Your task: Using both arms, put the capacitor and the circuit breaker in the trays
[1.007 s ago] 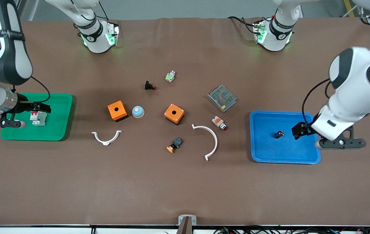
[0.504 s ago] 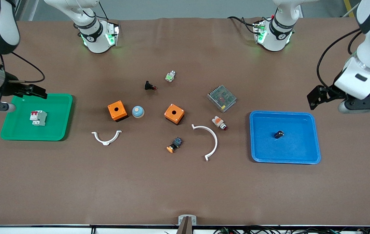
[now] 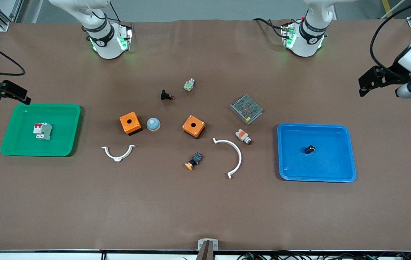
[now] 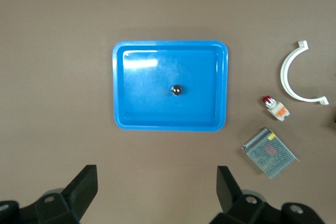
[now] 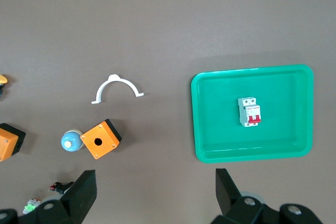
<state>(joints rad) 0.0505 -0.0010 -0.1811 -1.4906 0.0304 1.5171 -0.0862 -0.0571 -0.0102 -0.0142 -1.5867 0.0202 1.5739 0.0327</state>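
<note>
Front view gives me the capacitor [image 3: 310, 149] lying in the blue tray [image 3: 335, 173] and the circuit breaker [image 3: 42, 130] in the green tray [image 3: 21, 150], while my left pincer [image 3: 368, 80] and right pincer [image 3: 12, 94] hang spread wide, empty, over bare tabletop [image 3: 205, 209].

You see both arms drawn up and back from their trays. The left gripper [image 3: 366, 81] (fingers spread wide) has left the blue tray [image 3: 350, 151] and now hangs over the tabletop's left-arm edge. The right gripper [image 3: 14, 94] has risen off the green tray [image 3: 70, 126] toward the right-arm edge.
</note>
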